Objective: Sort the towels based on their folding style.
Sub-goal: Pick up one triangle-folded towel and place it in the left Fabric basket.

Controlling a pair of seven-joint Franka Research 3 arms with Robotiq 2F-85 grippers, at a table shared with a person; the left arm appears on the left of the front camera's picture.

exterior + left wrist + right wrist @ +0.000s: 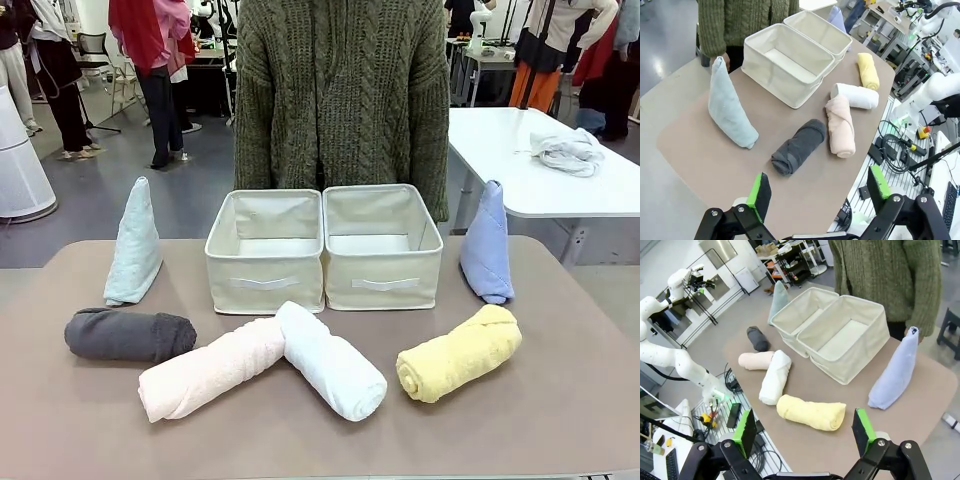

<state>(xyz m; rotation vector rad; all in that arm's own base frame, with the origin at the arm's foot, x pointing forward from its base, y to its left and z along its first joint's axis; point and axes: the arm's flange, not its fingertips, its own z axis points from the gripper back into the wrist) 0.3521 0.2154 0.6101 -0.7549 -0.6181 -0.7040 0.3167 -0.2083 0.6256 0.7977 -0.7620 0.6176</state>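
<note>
Four rolled towels lie along the near side of the table: dark grey, pale pink, white and yellow. A pale teal triangle-folded towel stands upright at the left, a periwinkle blue one at the right. My left gripper hangs open above the table's near left corner, closest to the dark grey roll. Above the near right edge my right gripper is open too, just short of the yellow roll. Both hold nothing.
Two beige fabric bins, the left one and the right one, stand side by side and empty at the table's far middle. A person in a green knit sweater stands behind them. A white table with a cloth bundle is at the back right.
</note>
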